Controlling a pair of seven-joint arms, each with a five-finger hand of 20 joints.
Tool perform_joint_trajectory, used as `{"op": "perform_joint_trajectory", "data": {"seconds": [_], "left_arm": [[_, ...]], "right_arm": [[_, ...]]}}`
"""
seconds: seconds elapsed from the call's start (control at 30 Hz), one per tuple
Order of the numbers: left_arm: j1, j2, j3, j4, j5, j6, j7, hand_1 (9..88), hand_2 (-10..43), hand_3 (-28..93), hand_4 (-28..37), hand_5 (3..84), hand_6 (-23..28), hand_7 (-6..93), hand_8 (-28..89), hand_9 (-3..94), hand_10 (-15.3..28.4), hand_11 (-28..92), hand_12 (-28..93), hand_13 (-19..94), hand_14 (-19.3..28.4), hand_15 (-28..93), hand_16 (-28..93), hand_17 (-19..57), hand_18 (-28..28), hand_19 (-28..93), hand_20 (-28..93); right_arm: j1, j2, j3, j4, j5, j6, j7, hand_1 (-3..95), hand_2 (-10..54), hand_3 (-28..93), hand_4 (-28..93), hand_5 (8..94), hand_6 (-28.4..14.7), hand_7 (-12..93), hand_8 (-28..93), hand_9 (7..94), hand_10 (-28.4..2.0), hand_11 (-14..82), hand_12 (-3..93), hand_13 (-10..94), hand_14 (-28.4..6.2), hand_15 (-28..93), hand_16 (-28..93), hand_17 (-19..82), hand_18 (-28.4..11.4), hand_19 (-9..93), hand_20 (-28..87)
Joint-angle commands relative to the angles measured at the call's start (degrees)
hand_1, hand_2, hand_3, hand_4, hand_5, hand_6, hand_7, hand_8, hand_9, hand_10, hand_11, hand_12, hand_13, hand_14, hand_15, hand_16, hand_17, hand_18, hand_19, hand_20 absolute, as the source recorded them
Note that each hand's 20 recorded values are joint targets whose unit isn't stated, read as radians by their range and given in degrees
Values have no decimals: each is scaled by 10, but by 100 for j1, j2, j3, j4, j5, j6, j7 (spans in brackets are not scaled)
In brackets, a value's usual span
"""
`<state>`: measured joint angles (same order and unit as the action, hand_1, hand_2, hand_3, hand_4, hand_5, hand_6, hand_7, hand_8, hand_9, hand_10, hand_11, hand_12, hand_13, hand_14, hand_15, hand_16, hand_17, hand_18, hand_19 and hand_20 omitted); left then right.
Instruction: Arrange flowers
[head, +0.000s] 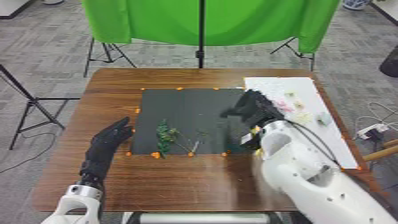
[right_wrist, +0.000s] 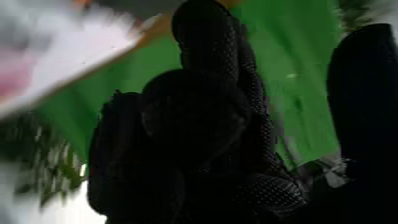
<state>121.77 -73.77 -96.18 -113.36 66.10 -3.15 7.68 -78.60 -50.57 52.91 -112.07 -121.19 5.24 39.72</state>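
1. While the left hand (head: 108, 139) is held relaxed and released near the dark mat (head: 182, 107), green sprigs (head: 163, 134) are laid on it.
2. Pink and pale flowers (head: 298, 105) are spread on the white sheet (head: 266, 89).
3. Right hand (head: 255, 109) is seen above the mat's right side; grasp can't be told.

The white left arm (head: 75, 204) comes in at the bottom left of the head view, its black-gloved left hand (head: 110, 136) pointing forward with the fingers loosely extended and the thumb held apart. The white right arm (head: 306, 172) enters from the bottom right and reaches farther forward, slanting inward to its black-gloved right hand (head: 256, 107), whose fingers are curled closed; in the right wrist view they point up, partly overlapping.
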Motion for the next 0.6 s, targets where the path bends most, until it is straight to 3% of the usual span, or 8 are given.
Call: {"op": "perform_joint_trajectory", "data": {"seconds": [0.03, 0.6], "left_arm": [[71, -21, -10, -7, 42, -54, -93, 253, -67, 645, -205, 410, 31, 87, -38, 403, 119, 129, 174, 290, 161, 166, 61, -6, 140, 49, 201], [83, 2, -34, -32, 29, -64, -125, 251, -68, 646, -204, 409, 31, 85, -37, 402, 118, 128, 174, 290, 161, 165, 61, -6, 139, 48, 201]], "right_arm": [[304, 453, 279, 635, 61, -551, 457, 294, -95, 583, -130, 710, -63, 96, -67, 884, -136, 366, 254, 936, -35, 546, 329, 675, -102, 932, 535], [775, 430, -590, 1362, 71, -844, 388, 289, -95, 561, -134, 770, -60, 125, -63, 900, -137, 368, 249, 937, -36, 562, 307, 699, -88, 932, 497]]}}
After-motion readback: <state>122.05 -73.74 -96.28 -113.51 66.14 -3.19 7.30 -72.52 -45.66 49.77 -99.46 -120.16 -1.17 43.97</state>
